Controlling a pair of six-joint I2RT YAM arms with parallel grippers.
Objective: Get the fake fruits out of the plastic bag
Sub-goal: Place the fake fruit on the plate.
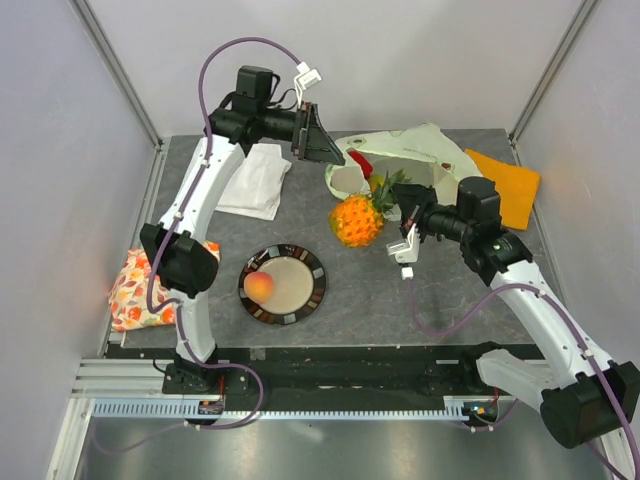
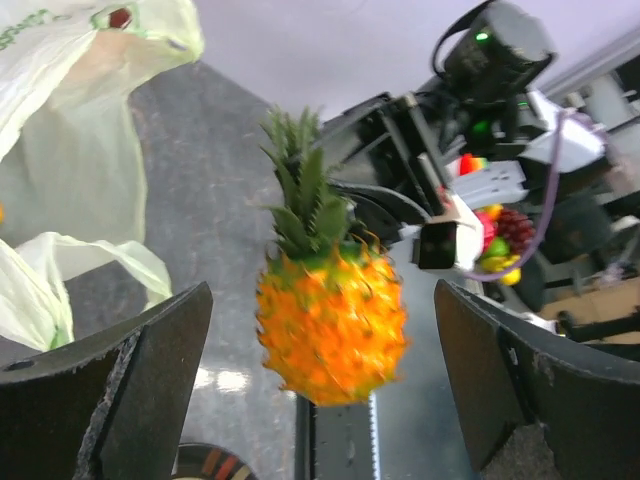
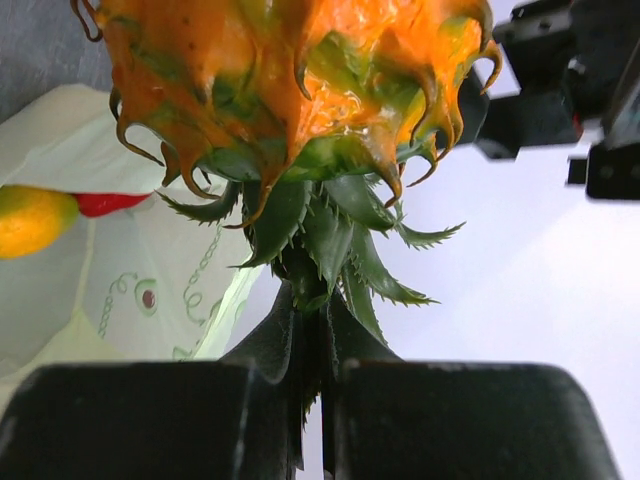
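My right gripper (image 1: 398, 207) is shut on the green crown of the orange pineapple (image 1: 356, 220), which is off the table beside the bag's mouth. In the right wrist view the leaves are pinched between the fingers (image 3: 322, 330) and the pineapple (image 3: 290, 90) fills the top. My left gripper (image 1: 325, 150) is wide open and empty. The pineapple (image 2: 332, 325) lies ahead of its jaws (image 2: 325, 380), apart from them. The pale-green plastic bag (image 1: 410, 150) lies at the back with a red piece (image 1: 360, 162) and a yellow-orange fruit (image 3: 30, 220) inside. A peach (image 1: 259, 287) sits on the plate (image 1: 312, 300).
A white folded cloth (image 1: 255, 180) lies at the back left under the left arm. A flat orange cloth (image 1: 505, 185) is at the back right. A floral patterned cloth (image 1: 135, 290) sits at the table's left edge.
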